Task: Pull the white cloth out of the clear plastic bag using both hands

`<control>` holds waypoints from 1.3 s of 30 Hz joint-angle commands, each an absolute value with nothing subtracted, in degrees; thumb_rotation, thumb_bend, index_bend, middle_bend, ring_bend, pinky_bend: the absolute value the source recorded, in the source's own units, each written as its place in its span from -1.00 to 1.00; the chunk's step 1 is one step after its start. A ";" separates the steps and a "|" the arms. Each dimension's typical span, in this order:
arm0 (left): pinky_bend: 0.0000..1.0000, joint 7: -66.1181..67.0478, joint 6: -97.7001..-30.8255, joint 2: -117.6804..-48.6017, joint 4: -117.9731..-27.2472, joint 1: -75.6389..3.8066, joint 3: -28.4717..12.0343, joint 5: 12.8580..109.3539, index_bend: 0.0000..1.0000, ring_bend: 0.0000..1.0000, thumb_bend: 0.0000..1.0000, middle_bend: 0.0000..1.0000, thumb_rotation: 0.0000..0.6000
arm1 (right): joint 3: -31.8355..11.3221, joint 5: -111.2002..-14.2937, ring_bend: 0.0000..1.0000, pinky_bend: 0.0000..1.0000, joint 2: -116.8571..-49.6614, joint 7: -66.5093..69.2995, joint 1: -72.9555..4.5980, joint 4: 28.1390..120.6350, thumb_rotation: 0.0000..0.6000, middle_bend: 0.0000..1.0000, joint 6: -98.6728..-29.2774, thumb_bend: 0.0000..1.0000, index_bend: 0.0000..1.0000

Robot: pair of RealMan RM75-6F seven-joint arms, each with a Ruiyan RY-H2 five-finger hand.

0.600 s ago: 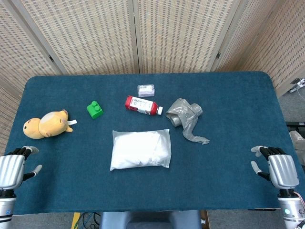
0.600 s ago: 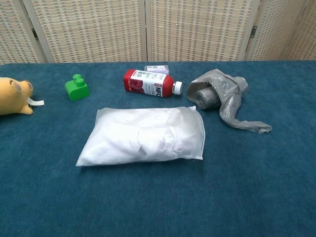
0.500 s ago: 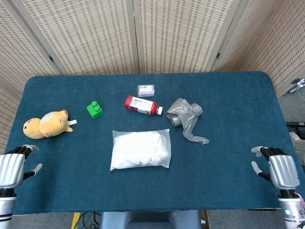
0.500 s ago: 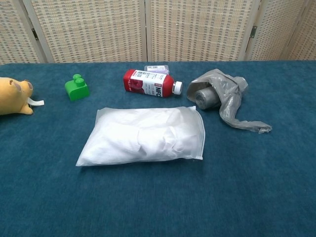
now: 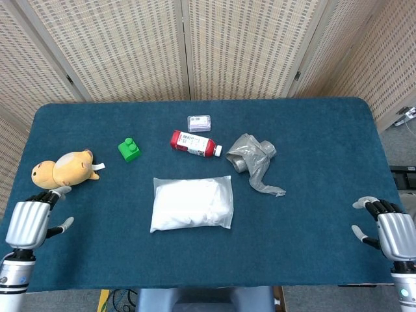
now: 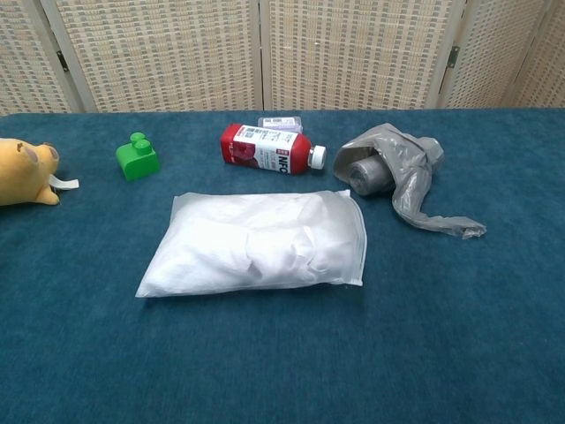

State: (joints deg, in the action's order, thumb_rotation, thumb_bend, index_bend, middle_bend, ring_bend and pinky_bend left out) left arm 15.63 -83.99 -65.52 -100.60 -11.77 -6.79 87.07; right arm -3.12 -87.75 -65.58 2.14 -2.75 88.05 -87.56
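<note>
Clear plastic bag (image 5: 192, 203) lies flat mid-tabletop, white cloth (image 6: 247, 243) inside | left hand (image 5: 29, 223), right hand (image 5: 395, 234) empty, fingers apart, left moving in, right staying aside

White cloth (image 6: 256, 243) inside clear plastic bag (image 6: 351, 238) on blue table (image 6: 282, 362).

Bare table (image 5: 312, 247) flanks the clear plastic bag (image 5: 192, 203); red bottle (image 5: 193, 143) and grey bag (image 5: 255, 159) crowd its far side.
</note>
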 commanded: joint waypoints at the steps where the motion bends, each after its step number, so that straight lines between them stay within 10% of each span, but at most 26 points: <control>1: -0.30 16.61 -81.77 -65.92 -102.99 -13.88 -7.59 87.38 -0.71 -0.40 -0.84 -0.46 1.00 | -3.39 -87.59 -0.41 -0.24 -64.85 1.60 -2.79 89.04 1.00 -0.38 -87.58 -0.73 -0.24; 12: -0.69 22.66 -66.54 -66.87 -112.09 -25.32 -12.51 77.64 -1.00 -0.93 -0.95 -0.99 1.00 | -3.99 -87.25 -0.42 -0.24 -63.49 1.24 -3.97 90.24 1.00 -0.38 -85.96 -0.73 -0.24; 39: -0.87 34.04 -51.20 -80.21 -105.21 -45.11 -11.20 59.66 -1.00 -1.00 -1.00 -1.00 1.00 | -3.88 -86.95 -0.41 -0.24 -62.07 1.43 -3.87 90.84 1.00 -0.38 -85.72 -0.73 -0.24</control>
State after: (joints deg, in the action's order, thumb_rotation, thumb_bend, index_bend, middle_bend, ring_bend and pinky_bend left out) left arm 34.06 -51.68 -80.03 -105.33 -44.61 -11.53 60.30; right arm -3.89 -86.97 -62.05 1.44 -3.85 90.85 -85.76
